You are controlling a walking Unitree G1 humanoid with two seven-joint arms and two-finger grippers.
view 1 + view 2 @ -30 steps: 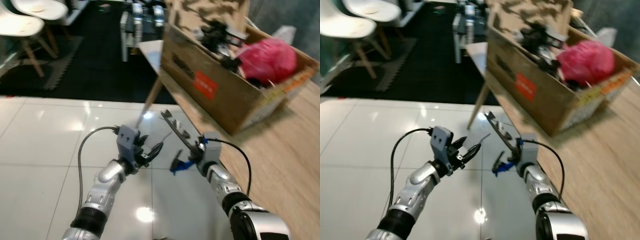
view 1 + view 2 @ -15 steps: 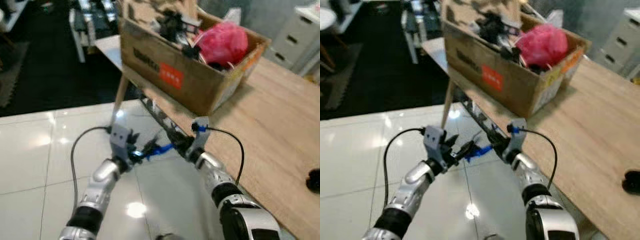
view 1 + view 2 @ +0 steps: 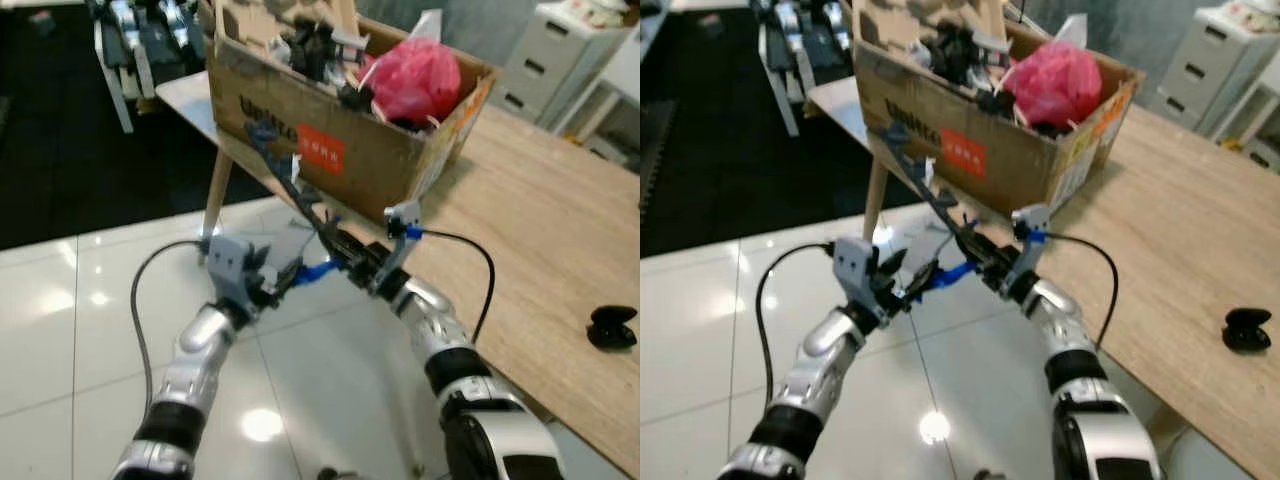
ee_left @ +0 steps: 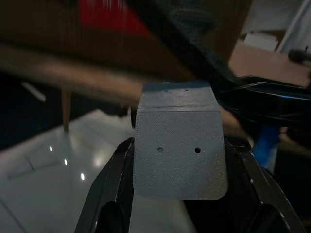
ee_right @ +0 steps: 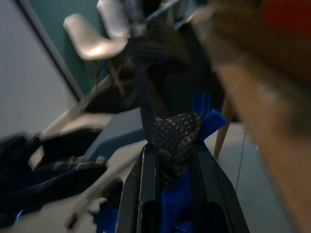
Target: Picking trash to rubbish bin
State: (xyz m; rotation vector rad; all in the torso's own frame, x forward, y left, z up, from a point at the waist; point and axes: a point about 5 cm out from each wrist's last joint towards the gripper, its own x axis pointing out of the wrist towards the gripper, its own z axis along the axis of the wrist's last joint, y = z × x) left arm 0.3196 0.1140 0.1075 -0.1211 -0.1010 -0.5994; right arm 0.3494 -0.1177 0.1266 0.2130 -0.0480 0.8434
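My right gripper [image 3: 343, 255] is shut on a long black woven strip [image 3: 285, 175] with a blue piece [image 3: 316, 270] at its lower end. The strip slants up to the left, and its far end lies in front of the cardboard box [image 3: 300, 150]. In the right wrist view the strip [image 5: 148, 92] runs out from between the fingers [image 5: 146, 189]. My left gripper [image 3: 280, 282] is open just beside the blue piece, over the white floor. The box stands on the wooden table [image 3: 540, 220] and holds a pink bag [image 3: 415, 75] and black scraps.
A small black object [image 3: 612, 327] lies on the table at the right edge. White drawers [image 3: 545, 50] stand behind the table. A table leg [image 3: 215, 195] slants down to the glossy tiled floor [image 3: 60, 330]. Dark flooring and metal frames [image 3: 130, 45] lie beyond.
The camera has swung right, bringing more of the table into view. My right gripper has lifted the strip toward the box front. My left gripper has closed in on the blue end.
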